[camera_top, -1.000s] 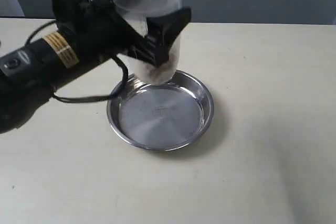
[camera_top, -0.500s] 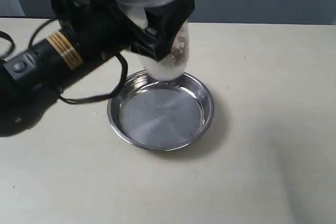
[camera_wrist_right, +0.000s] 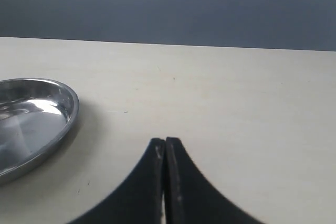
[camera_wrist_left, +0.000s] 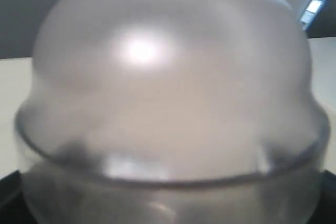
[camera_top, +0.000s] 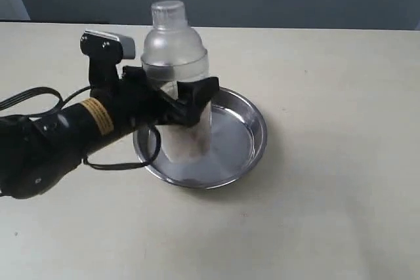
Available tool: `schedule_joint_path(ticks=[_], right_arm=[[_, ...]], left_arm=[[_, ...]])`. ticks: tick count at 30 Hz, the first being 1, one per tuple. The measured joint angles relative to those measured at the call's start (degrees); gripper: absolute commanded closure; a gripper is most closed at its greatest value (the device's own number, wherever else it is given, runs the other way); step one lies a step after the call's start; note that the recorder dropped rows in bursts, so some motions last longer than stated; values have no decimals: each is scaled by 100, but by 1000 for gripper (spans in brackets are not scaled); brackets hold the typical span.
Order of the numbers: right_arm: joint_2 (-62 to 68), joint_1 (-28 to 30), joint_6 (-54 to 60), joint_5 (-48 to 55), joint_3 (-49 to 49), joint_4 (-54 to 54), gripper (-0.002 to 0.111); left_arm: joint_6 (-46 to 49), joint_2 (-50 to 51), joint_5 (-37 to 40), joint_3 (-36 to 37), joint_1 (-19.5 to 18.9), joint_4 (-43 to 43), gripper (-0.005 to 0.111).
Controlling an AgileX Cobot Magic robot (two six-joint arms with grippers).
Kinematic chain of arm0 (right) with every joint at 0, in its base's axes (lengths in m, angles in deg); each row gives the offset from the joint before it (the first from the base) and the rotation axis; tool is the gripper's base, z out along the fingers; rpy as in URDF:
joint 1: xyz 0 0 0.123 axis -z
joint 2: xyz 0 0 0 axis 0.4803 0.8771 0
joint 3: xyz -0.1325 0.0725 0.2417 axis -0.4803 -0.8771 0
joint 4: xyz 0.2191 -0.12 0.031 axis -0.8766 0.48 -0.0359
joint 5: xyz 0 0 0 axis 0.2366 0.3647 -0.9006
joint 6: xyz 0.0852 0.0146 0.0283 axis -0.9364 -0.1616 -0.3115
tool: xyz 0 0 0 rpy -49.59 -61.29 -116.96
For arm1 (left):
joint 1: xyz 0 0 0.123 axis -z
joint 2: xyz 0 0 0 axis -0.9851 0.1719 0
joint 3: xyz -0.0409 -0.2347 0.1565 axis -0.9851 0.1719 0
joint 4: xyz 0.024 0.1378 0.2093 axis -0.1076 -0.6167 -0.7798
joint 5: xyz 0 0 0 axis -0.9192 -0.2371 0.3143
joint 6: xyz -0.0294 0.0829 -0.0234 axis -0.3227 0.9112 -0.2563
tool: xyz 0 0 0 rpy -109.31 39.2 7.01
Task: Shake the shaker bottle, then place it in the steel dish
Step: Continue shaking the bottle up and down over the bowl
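Observation:
The shaker bottle [camera_top: 176, 57] stands upright inside the steel dish [camera_top: 252, 126], its base low over or on the dish floor; I cannot tell which. Brown granules show near its bottom. My left gripper [camera_top: 184, 103] is shut on the bottle's clear body, black fingers on either side. The left wrist view is filled by the frosted domed top of the shaker bottle [camera_wrist_left: 173, 82], and the fingers there show at the lower corners. My right gripper [camera_wrist_right: 165, 142] is shut with nothing in it, over bare table to the right of the steel dish [camera_wrist_right: 37, 124]. It is out of the exterior view.
The beige table [camera_top: 328, 181] spreads around the dish, with a dark wall behind its far edge. The left arm's black body and cable [camera_top: 39, 96] lie over the table left of the dish.
The left gripper has come down with the bottle, from above the dish's far rim into the dish. The bottle now stands upright and sharp, no longer blurred.

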Motion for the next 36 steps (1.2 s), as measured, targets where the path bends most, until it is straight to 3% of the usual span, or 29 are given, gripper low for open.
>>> schedule_joint_path(ticks=[3, 5, 7, 11, 13, 15, 18, 20, 21, 22, 23, 24, 25, 26, 27, 28, 29, 30, 32, 33, 34, 35, 36], right_arm=[[0, 0, 0, 0, 0, 0, 109], [0, 0, 0, 0, 0, 0, 109], [0, 0, 0, 0, 0, 0, 109], [0, 0, 0, 0, 0, 0, 109], [0, 0, 0, 0, 0, 0, 109], [0, 0, 0, 0, 0, 0, 109], [0, 0, 0, 0, 0, 0, 109], [0, 0, 0, 0, 0, 0, 109], [0, 0, 0, 0, 0, 0, 109], [0, 0, 0, 0, 0, 0, 109], [0, 0, 0, 0, 0, 0, 109], [0, 0, 0, 0, 0, 0, 109], [0, 0, 0, 0, 0, 0, 109], [0, 0, 0, 0, 0, 0, 109], [0, 0, 0, 0, 0, 0, 109], [0, 0, 0, 0, 0, 0, 109], [0, 0, 0, 0, 0, 0, 109], [0, 0, 0, 0, 0, 0, 109], [0, 0, 0, 0, 0, 0, 109], [0, 0, 0, 0, 0, 0, 109], [0, 0, 0, 0, 0, 0, 109], [0, 0, 0, 0, 0, 0, 109], [0, 0, 0, 0, 0, 0, 109]], left_arm=[[-41, -578, -479, -225, -12, -353, 106], [222, -953, -373, -437, -12, -285, 106], [440, -1038, 105, -528, -21, -194, 106], [610, -485, 1881, -494, -62, -170, 106], [618, -458, 2230, -394, -114, -358, 106], [876, -773, 1952, -396, -121, -265, 106], [1668, -1282, 1284, -666, -147, 949, 106], [1051, -1454, 1191, -761, -129, 5, 106], [935, -1429, 1377, -761, 125, -703, 106], [1324, -1372, 1553, -761, 250, -420, 106], [2547, -1172, 1661, -751, 189, 1650, 106], [2827, -1064, 1664, -762, 62, 2628, 106], [2607, -991, 1940, -739, -125, 2890, 106], [1900, -991, 2047, -680, -38, 1606, 106], [1577, -991, 1974, -668, 111, 856, 106], [1540, -966, 1846, -668, 251, 1053, 106], [1582, -911, 1745, -668, 216, 1823, 106], [1466, -880, 1734, -655, 107, 2058, 106], [1053, -880, 1721, -642, 262, -42, 106], [1259, -880, 1690, -642, 403, 67, 106], [1711, -779, 1557, -642, 402, 1782, 106], [1738, -744, 1576, -652, 258, 2316, 106], [1681, -744, 1635, -640, 217, 1984, 106]])
